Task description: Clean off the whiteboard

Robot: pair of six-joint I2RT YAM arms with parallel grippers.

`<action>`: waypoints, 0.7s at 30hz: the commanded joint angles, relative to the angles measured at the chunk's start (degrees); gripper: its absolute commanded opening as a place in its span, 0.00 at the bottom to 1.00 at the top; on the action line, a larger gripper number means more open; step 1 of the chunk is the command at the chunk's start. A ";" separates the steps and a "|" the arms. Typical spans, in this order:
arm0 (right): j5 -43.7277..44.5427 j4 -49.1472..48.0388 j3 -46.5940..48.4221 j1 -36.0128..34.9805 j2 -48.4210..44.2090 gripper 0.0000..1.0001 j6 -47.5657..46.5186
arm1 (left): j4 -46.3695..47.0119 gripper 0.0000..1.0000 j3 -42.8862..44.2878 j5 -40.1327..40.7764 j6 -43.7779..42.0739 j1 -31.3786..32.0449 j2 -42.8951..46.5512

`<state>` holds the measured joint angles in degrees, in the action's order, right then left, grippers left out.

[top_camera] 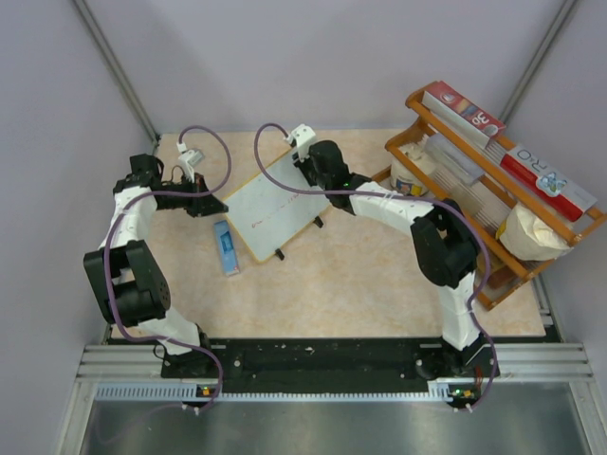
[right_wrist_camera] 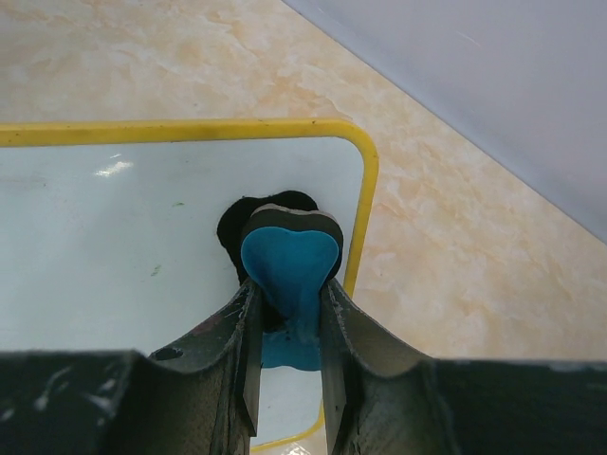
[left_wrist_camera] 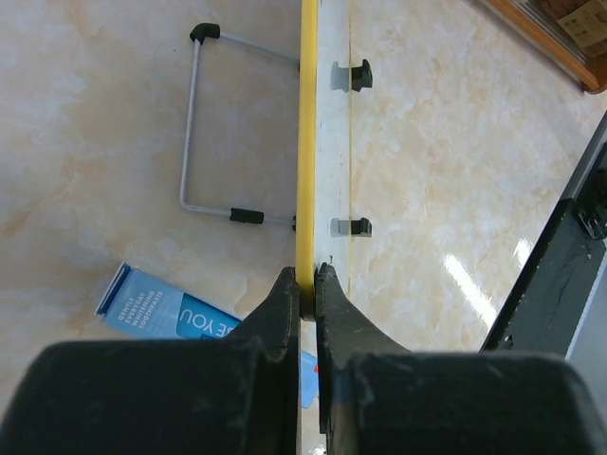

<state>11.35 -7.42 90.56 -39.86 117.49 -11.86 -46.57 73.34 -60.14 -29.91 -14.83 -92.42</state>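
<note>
The whiteboard (top_camera: 275, 213) is one, and it stands tilted on the worktop (top_camera: 370, 284) in the middle, toward the far side. Its long axis runs diagonally, from the near left to the far right. Its two small black feet (top_camera: 281, 254) stand out from the long edge that faces the arms. The board is a rectangle with rounded corners, glossy white with a thin yellow frame.

The left tool (left_wrist_camera: 305, 284) is closed on the frame at the left corner of the board and pinches it between both fingers. The right tool (right_wrist_camera: 289, 318) is closed on one eraser (right_wrist_camera: 289, 261), a blue foam block with a black layer, whose tip is on the white surface near the far corner.

One narrow blue box (top_camera: 227, 246) lies just beside the left short edge. The worktop is beige with a marble pattern.
</note>
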 commanded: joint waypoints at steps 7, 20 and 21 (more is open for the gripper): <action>-4.14 0.92 1.72 -3.11 -2.26 0.00 2.19 | -1.77 0.00 -1.18 3.71 -5.95 1.65 -1.18; -3.89 2.59 2.95 -7.08 -3.41 0.00 0.08 | -2.13 0.00 -1.09 4.07 -6.39 1.73 -0.83; -3.36 2.24 2.60 -6.99 -3.24 0.00 -0.35 | -2.30 0.00 -1.09 4.07 -6.39 1.73 -0.83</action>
<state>9.26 -4.58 90.94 -46.11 116.66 -11.25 -46.61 73.34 -59.55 -29.69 -14.85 -92.44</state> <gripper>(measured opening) 0.246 0.041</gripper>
